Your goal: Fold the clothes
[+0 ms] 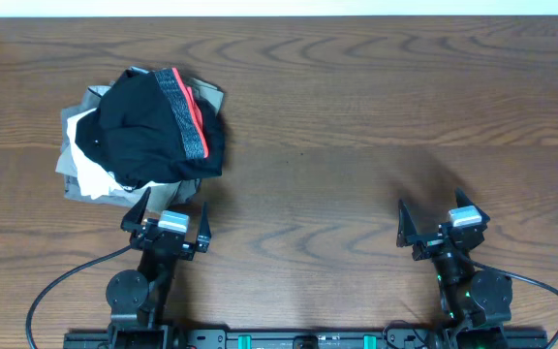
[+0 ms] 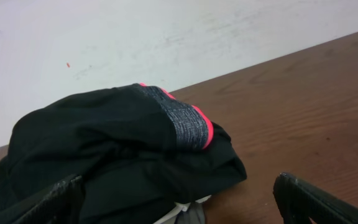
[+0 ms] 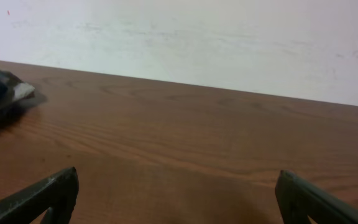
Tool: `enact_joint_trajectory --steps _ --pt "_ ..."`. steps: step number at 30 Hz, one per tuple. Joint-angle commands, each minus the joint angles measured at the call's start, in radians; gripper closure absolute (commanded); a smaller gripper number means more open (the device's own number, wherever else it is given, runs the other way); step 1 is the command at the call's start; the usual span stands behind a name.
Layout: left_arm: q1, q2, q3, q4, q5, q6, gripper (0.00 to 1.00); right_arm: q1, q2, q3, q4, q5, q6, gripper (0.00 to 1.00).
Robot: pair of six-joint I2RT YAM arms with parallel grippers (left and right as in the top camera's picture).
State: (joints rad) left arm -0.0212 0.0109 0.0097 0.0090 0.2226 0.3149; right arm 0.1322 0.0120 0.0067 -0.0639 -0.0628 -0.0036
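1. The leggings (image 1: 143, 131) lie bunched on a pile of other clothes (image 1: 83, 174), about ten o'clock on the table (image 1: 376, 107), waistband (image 1: 187, 116) up.
2. The left gripper (image 1: 173, 206) is just at six o'clock of the pile, fingers apart, empty.
3. The right gripper (image 1: 432, 204), near four o'clock, well apart from the pile, is spread and empty too.
4. I judge the folding not yet begun; all is left.

One pair of black leggings (image 1: 148, 131), one white garment (image 1: 90, 176), one grey garment (image 1: 74, 124): three pieces of clothing visible. One left tool (image 1: 174, 204) and one right tool (image 1: 431, 202), two fingers (image 2: 316, 202) each. One wooden counter (image 1: 356, 97).
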Motion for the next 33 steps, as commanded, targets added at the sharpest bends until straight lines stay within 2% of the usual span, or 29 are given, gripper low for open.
enact_joint_trajectory --steps 1,33 --pt "-0.003 -0.009 -0.006 -0.040 -0.007 0.006 0.02 -0.003 -0.003 -0.001 -0.005 0.003 0.018 0.01" --pt "-0.003 -0.006 -0.006 -0.058 -0.007 0.006 0.02 -0.003 -0.003 -0.001 -0.005 0.003 0.018 0.01"
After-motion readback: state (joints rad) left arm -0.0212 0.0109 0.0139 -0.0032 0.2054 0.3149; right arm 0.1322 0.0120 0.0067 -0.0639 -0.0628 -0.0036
